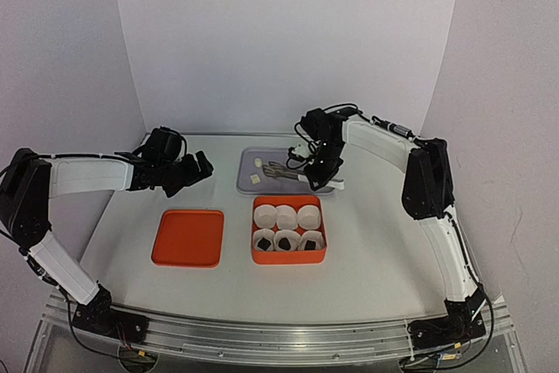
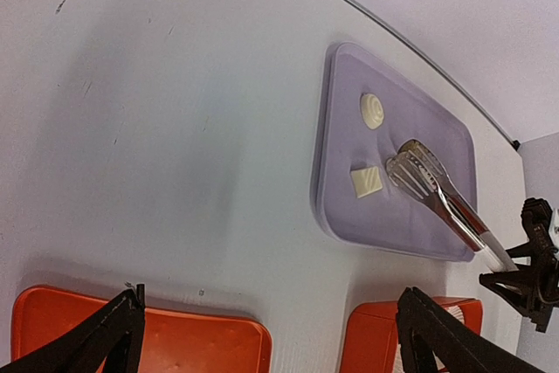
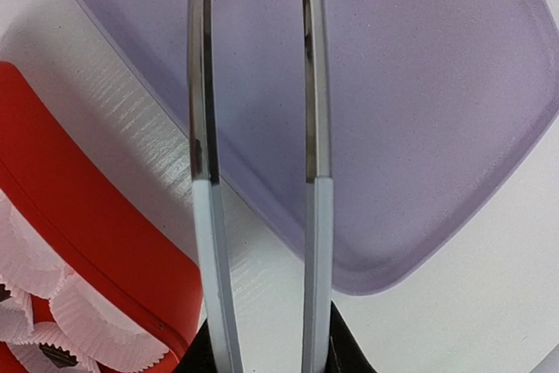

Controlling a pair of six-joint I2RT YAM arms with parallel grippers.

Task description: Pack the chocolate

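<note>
Two robot arms share a white bench (image 1: 384,251), with the chocolates partly packed. Far left of the lilac tray (image 1: 248,157), the left claw (image 1: 188,170) hangs above the bench with its fingers spread wide and nothing between them, apparently parked clear of the work. Left of the tray and nearer the arms lies a shallow orange lid (image 1: 187,238), seemingly set aside until the box is full. On the tray's left half sit two cream-white chocolates, a round swirled one (image 2: 372,111) and a square one (image 2: 367,182), apart from each other and not yet packed. Directly in front of the tray stands the orange box (image 1: 289,259) holding six frilled paper cups (image 1: 286,214). Three dark chocolates (image 1: 286,239) fill the row farther from the tray. The row next to the tray looks white, and whether any cup there is filled cannot be told. Metal tongs (image 2: 434,188) reach over the tray's middle, their tips just right of the square piece and seemingly lined up for it. At the tray's right edge the right claw (image 1: 316,176) is clamped on the tongs' pale handle, so its squeeze works the blades. The tips pinch nothing.
</note>
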